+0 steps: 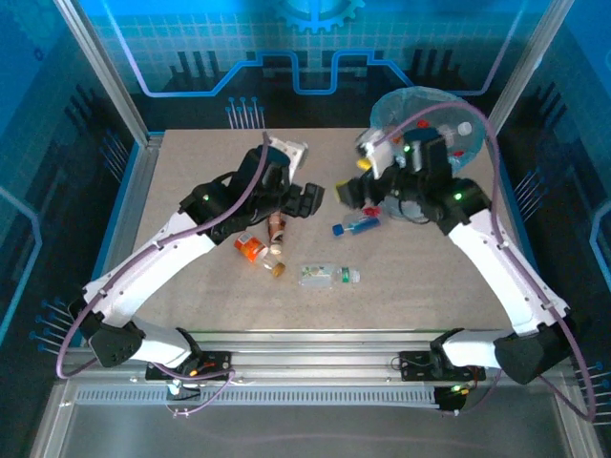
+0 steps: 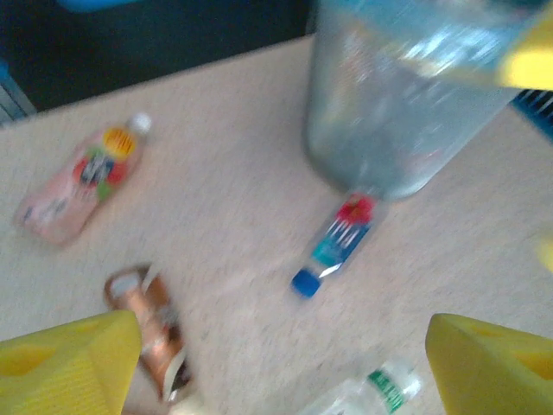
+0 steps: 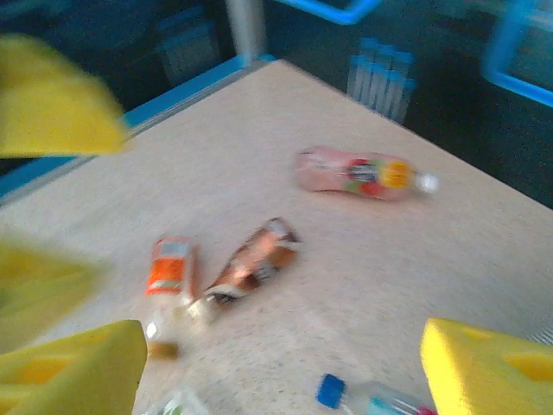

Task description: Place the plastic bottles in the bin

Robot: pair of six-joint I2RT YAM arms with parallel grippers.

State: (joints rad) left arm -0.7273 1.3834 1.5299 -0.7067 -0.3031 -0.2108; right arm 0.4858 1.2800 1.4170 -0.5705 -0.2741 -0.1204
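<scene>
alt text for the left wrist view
Blurred view down onto a table: a grey-blue bin upper right with a blue-capped bottle lying at its base, a pink bottle left, brown bottle below it. The open gripper shows yellow fingers at the bottom corners.

The left arm [image 1: 158, 258] and the right arm [image 1: 506, 277] each had glossy white link shells, black joint housings with small green lights [image 1: 458, 195], and a purple cable [image 1: 493, 153] looping alongside. The left end effector [image 2: 276, 372] and the right end effector [image 3: 276, 372] carried blocky yellow fingers [image 2: 497, 367].
</scene>
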